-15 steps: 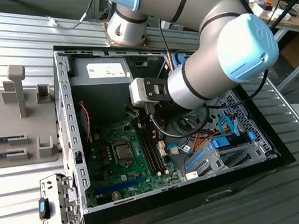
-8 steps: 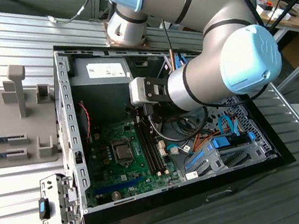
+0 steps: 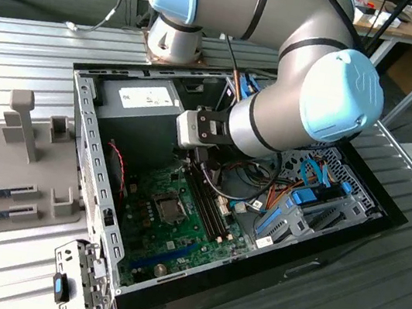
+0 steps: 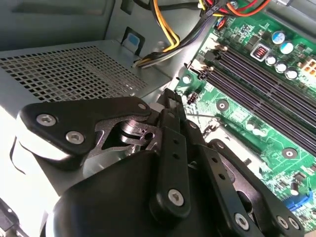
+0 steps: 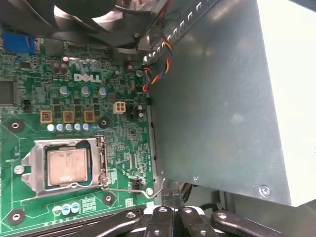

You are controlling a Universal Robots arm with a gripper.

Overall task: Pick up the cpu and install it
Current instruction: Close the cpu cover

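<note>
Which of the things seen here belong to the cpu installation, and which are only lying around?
Belong to the job: cpu, sitting in its socket; socket lever; gripper, close to that lever.
Just lying about: power supply box; memory slots; cables; fan.

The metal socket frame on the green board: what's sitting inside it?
The cpu lies flat inside the socket frame, silvery top showing. Whatever lies beneath it is covered.

The grey jointed robot arm with pale-blue caps point(image 3: 300, 107) bends over at its elbow and reaches steeply down, so that the black linkage gripper point(image 3: 206, 162) at its end points downward. In both wrist views the black linkage gripper point(image 4: 170, 97) point(image 5: 171, 193) has its fingers drawn together.
</note>
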